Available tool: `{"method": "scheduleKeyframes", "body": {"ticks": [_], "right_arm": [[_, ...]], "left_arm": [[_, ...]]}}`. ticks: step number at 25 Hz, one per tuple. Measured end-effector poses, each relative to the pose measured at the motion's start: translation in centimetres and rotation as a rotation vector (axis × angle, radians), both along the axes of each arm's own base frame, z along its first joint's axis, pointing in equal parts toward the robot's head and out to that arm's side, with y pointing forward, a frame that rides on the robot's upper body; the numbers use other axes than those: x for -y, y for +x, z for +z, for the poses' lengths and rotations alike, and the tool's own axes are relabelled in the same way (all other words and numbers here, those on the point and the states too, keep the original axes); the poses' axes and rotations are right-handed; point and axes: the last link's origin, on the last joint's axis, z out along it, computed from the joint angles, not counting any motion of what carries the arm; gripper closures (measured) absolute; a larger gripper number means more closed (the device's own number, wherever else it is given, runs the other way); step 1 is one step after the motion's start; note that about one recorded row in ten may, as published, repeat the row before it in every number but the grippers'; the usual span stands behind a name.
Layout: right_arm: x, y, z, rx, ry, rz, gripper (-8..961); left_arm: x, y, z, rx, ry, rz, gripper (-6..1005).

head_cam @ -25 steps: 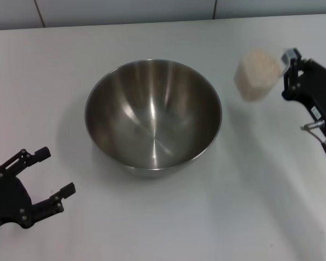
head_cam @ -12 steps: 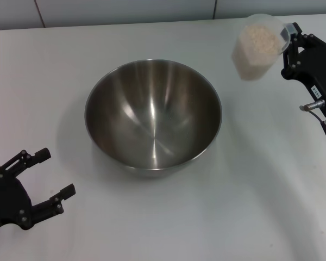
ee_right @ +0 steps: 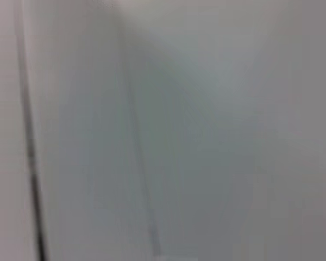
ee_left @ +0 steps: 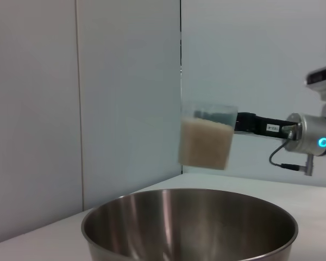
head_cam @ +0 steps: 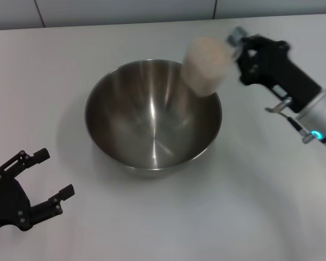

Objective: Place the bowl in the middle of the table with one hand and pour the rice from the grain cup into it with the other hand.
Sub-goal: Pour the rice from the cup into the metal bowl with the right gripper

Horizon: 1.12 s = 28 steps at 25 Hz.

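Grain cup (head_cam: 206, 64), upright, is held pinched by right gripper (head_cam: 240, 50) above bowl's (head_cam: 152, 117) far-right rim; left gripper (head_cam: 41, 179) is spread, parked.

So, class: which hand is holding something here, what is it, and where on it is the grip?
The right hand holds the grain cup of rice by its side near the rim, over the bowl. The left hand is open, holding nothing.

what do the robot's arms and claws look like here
Both claws are black, two-fingered and built from angular linked plates with visible screws: the left claw, the right claw. The right one sits on a silver-white cylindrical wrist with a glowing cyan ring light, a thin looping cable and a small white label.
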Motion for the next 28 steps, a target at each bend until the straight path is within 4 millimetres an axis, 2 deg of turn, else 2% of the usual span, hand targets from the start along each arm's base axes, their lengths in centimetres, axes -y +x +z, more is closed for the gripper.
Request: {"method": "scheduleKeyframes", "body": {"ticks": [3, 8, 15, 21, 28], "right_arm": [[-0.3, -1.5, -1.0, 0.032, -0.094, 0.078, 928], [-0.3, -2.6, -1.9, 0.07, -0.163, 0.148, 929], [-0.4, -2.7, -1.9, 0.081, -0.179, 0.157, 929], [-0.9, -2.6, -1.0, 0.152, -0.116, 0.208, 930], [-1.6, -3.3, -0.3, 0.32, 0.05, 0.346, 931]], "left_arm": [[0.0, 0.0, 0.0, 0.001, 0.0, 0.0, 131], [0.1, 0.0, 0.0, 0.002, 0.0, 0.0, 131], [0.1, 0.0, 0.0, 0.002, -0.001, 0.001, 131], [0.1, 0.0, -0.1, 0.003, 0.0, 0.002, 131], [0.2, -0.1, -0.2, -0.003, 0.003, 0.006, 131]]}}
